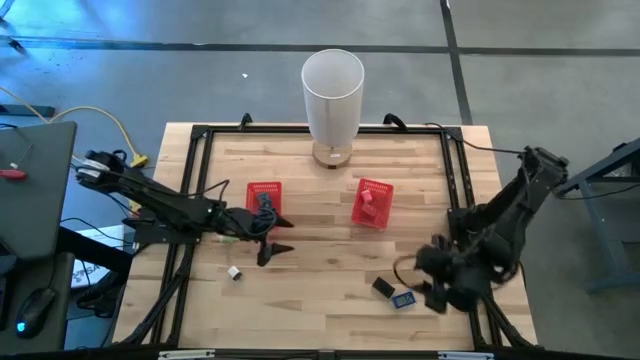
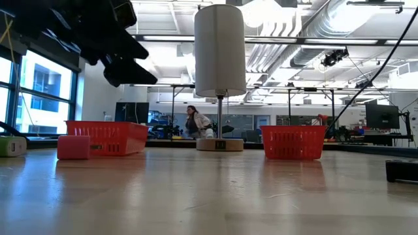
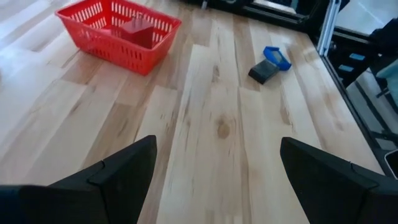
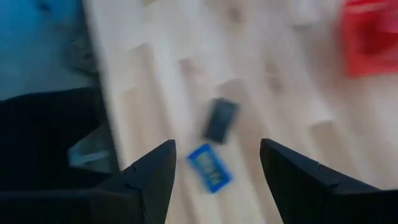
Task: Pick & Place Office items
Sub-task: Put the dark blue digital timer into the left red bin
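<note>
Hovering open right gripper point(image 4: 214, 165) above blue item point(image 4: 209, 167)

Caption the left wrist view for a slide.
Open left gripper above bare tabletop, facing a red basket holding a red item, with black and blue items beyond.

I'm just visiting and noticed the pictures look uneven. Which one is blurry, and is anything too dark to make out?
Right wrist view: smeared throughout, blue item and black item soft-edged. Low view: bright ceiling lights behind leave the arm overhead a black silhouette. Left wrist view: fairly sharp, red basket crisp.
</note>
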`<state>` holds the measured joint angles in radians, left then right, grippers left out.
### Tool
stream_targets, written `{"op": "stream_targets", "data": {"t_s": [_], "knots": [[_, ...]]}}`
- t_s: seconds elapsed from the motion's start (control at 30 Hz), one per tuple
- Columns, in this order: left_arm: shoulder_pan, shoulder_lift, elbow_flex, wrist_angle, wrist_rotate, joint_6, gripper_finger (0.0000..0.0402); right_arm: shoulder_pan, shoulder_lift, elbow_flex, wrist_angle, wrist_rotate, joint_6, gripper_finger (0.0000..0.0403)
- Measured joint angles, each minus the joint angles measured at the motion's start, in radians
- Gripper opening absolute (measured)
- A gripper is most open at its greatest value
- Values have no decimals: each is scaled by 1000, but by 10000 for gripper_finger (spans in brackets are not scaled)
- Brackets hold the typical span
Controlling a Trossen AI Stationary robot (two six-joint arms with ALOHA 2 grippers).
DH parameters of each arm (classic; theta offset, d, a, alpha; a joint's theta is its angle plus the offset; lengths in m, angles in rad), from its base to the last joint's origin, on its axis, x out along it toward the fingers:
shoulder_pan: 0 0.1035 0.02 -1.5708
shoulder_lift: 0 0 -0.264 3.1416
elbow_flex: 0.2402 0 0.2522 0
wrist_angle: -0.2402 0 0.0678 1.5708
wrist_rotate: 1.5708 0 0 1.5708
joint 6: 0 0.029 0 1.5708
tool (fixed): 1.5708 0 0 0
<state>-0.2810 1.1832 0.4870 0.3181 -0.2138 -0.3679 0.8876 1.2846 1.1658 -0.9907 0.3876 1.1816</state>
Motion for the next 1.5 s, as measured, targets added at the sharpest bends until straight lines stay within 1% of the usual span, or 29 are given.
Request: {"op": "stream_targets", "data": {"t_s": [0.1, 0.23, 0.43, 0.57, 0.83, 1.07, 1.17, 1.3, 1.5], "knots": [[-3, 40, 0, 55, 2, -4, 333, 60, 0, -45, 125, 7, -14, 221], [-23, 89, 0, 143, 4, -16, 333, 114, 13, -110, 214, -14, -42, 221], [-52, 160, 0, 315, 3, -19, 333, 168, 81, -197, 221, -20, 45, 221], [-68, 175, 0, 383, 4, -18, 333, 191, 142, -251, 248, -20, 95, 221], [-78, 177, 0, 444, 4, -28, 333, 235, 260, -299, 283, -10, 98, 221], [-78, 177, 0, 445, 4, -29, 333, 313, 336, -300, 287, 148, 95, 221], [-78, 177, 0, 458, 3, -29, 333, 332, 341, -300, 284, 203, 95, 221], [-71, 177, 0, 481, -1, -29, 333, 322, 343, -300, 286, 189, 91, 221], [-58, 177, 0, 483, -2, -29, 333, 275, 343, -300, 321, 114, 44, 221]]}}
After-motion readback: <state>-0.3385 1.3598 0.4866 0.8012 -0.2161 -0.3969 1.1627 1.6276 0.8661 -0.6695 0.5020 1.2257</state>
